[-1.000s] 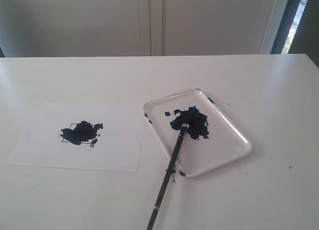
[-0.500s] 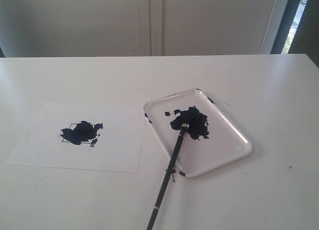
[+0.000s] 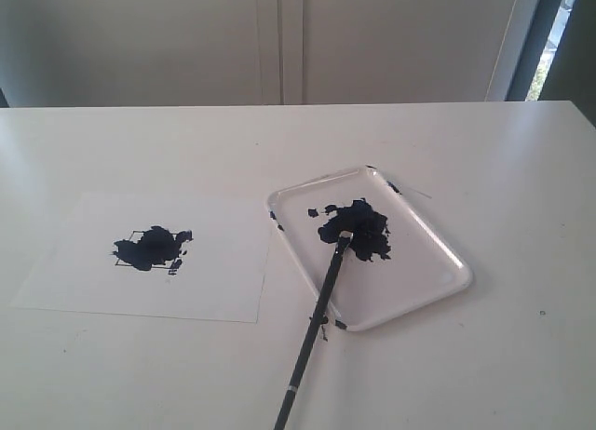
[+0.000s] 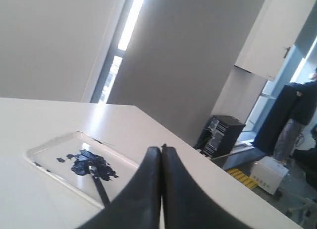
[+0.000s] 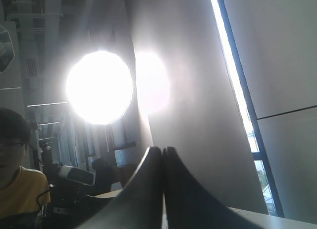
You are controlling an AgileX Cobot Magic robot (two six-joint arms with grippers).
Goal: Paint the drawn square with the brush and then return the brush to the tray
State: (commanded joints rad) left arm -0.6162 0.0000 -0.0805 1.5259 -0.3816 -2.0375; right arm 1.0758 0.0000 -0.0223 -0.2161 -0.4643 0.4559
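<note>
Brush (image 3: 315, 323) aslant on tray (image 3: 436, 255), square (image 3: 149, 248) blotched

No readable text or labels anywhere.

Soft, even light on the table (image 3: 298, 141), harsh glare at the right wrist.
The exterior view is slightly soft, the tray (image 3: 438, 253) rim glinting; a round lamp (image 5: 99, 87) washes out the right wrist view (its surroundings dim), and the left wrist view's background seems blurred.
</note>
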